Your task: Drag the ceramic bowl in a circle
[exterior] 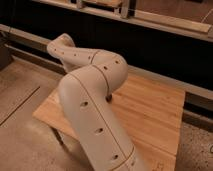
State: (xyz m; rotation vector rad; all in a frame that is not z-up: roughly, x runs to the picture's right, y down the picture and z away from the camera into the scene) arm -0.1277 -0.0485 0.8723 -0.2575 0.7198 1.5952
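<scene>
My cream-coloured arm (92, 95) fills the middle of the camera view. It rises from the bottom edge, bends at a round elbow (111, 70) and runs back to the upper left (62, 46). My gripper is hidden behind the arm and does not show. The ceramic bowl is also out of sight, either behind the arm or out of view. A small dark shape (108, 98) peeks out under the elbow, just above the table; I cannot tell what it is.
A light wooden table (150, 112) stands on a speckled floor (25, 135), with one leg (59, 136) showing at the front left. A dark wall with a pale ledge (165, 22) runs behind the table.
</scene>
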